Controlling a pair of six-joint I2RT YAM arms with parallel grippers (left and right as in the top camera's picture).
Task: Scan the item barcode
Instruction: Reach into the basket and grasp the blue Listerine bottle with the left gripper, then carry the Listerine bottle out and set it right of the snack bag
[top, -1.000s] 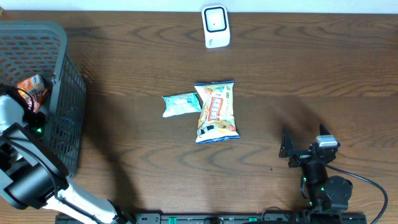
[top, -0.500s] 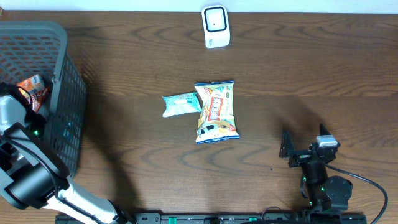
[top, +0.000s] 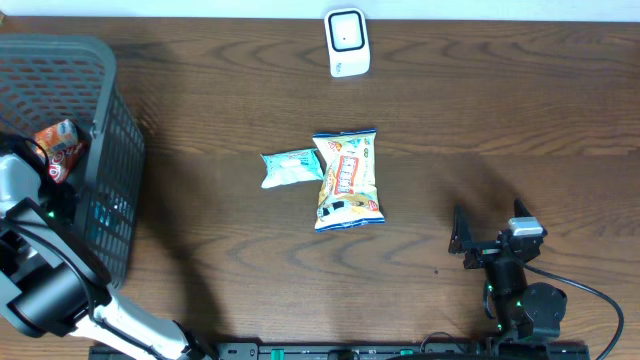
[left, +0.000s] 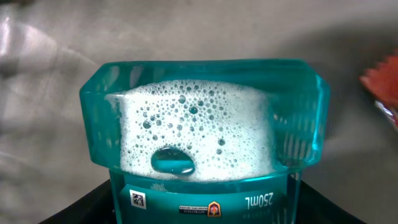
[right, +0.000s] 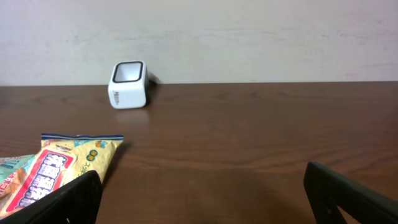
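In the left wrist view a teal bottle (left: 205, 124) of foamy liquid fills the frame, with a small square code and "250ML" printed on its label. My left gripper (left: 202, 208) is shut on its sides inside the grey mesh basket (top: 110, 120). From overhead only teal glints (top: 104, 212) show through the mesh. The white scanner (top: 347, 42) stands at the table's far edge, also visible as the scanner (right: 129, 84) in the right wrist view. My right gripper (top: 490, 228) rests open near the front right, nothing between its fingers.
A yellow snack pack (top: 348, 180) and a small pale teal pack (top: 290, 167) lie mid-table. An orange packet (top: 57, 145) sits in the basket beside the left arm. The snack pack's corner (right: 62, 165) lies ahead-left of the right gripper.
The left gripper has closed on the teal bottle. The basket and the orange packet have shifted slightly to the right. The right arm has not moved.
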